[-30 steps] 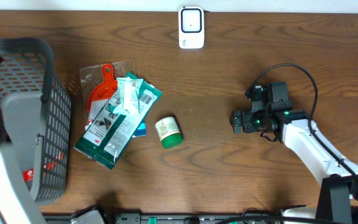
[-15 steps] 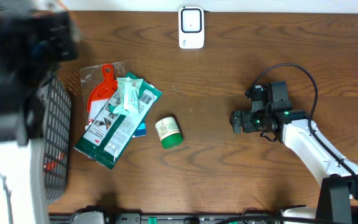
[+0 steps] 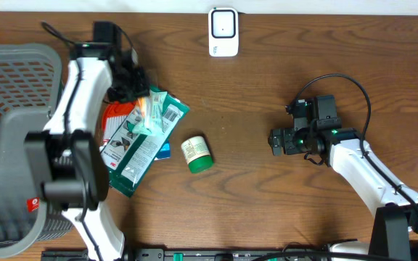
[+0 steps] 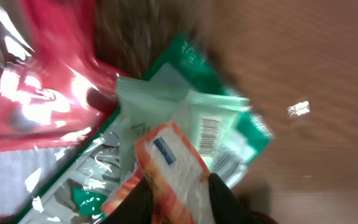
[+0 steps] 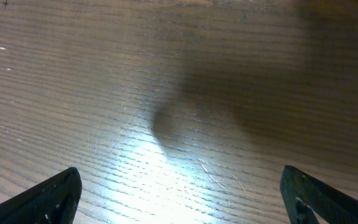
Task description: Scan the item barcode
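Note:
My left gripper [image 3: 141,100] hovers over the pile of packets at the table's left, shut on a small orange and white packet [image 3: 138,110]. In the left wrist view that packet [image 4: 174,163] sticks out between my two dark fingers [image 4: 224,200], above a pale green pouch with a barcode label [image 4: 210,132]. A white scanner [image 3: 223,32] stands at the middle of the far edge. My right gripper [image 3: 275,141] rests low on the right side, open, and the right wrist view shows only bare wood between its fingertips [image 5: 50,198].
A grey mesh basket [image 3: 9,138] fills the left edge. The pile holds a green and white packet [image 3: 142,148] and a red-handled item in clear wrap [image 3: 116,103]. A green jar [image 3: 197,154] lies beside the pile.
My left arm has swung from the left edge near the basket to above the pile, the orange and white packet in its jaws. The right arm has not moved.

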Robot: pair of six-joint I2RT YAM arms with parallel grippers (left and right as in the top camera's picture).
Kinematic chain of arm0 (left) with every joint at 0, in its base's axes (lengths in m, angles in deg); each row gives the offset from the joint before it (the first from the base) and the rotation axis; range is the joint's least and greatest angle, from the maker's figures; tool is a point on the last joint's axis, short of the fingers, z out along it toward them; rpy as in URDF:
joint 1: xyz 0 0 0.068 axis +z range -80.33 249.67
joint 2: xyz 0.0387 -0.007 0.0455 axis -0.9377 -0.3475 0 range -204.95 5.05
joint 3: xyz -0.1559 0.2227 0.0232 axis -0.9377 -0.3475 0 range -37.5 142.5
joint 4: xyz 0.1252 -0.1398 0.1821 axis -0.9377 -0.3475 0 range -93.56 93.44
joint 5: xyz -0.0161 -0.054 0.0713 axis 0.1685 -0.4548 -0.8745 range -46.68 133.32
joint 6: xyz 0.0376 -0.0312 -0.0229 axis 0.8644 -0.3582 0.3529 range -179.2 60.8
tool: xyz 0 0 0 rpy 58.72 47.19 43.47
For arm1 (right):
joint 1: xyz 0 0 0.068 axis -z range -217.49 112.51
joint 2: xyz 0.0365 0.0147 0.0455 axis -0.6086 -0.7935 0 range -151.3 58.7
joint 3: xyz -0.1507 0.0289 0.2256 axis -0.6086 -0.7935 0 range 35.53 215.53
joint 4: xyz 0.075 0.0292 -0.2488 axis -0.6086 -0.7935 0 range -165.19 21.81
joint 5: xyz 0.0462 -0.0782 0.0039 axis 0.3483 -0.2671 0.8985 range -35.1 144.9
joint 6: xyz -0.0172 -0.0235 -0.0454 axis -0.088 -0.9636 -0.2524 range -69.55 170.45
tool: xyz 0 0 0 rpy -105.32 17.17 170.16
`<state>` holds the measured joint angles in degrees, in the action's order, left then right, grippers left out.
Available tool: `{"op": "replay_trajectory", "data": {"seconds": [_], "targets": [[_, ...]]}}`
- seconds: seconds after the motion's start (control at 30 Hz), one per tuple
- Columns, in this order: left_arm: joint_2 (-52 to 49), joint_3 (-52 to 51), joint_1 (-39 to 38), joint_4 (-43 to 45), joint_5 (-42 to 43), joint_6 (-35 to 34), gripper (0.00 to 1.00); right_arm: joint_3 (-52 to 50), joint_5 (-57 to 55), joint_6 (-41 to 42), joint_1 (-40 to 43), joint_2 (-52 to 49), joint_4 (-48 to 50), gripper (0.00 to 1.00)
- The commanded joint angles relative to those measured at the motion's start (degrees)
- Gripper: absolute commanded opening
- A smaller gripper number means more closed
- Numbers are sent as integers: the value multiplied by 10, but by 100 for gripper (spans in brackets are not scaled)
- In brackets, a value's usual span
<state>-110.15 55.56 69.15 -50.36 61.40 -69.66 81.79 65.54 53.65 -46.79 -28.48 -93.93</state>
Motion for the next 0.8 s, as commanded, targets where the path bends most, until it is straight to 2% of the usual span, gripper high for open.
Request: {"op": "replay_trajectory", "data": {"seconds": [0.0,0.07,0.17,0.27,0.37,0.57,0.67,0.77], "targets": [[-34,-2,-9,-9,6,5,31,-3,-1,-7,-5,-2,0,99],[-46,-2,-11,-10,5,5,41,-3,-1,-7,-5,-2,0,99],[-40,-1,-10,-10,5,5,64,-3,-1,-7,-5,-2,0,99],[-10,6,-10,-8,5,30,75,-3,-1,-7,-5,-2,0,99],[53,17,-10,-3,4,47,81,-3,-1,-7,-5,-2,0,99],[235,54,-10,59,-54,54,83,-3,-1,-7,-5,-2,2,99],[341,60,-10,136,-136,59,89,-3,-1,-7,-5,-2,2,99],[424,60,-10,195,-285,60,93,-3,-1,-7,-5,-2,3,99]]}}
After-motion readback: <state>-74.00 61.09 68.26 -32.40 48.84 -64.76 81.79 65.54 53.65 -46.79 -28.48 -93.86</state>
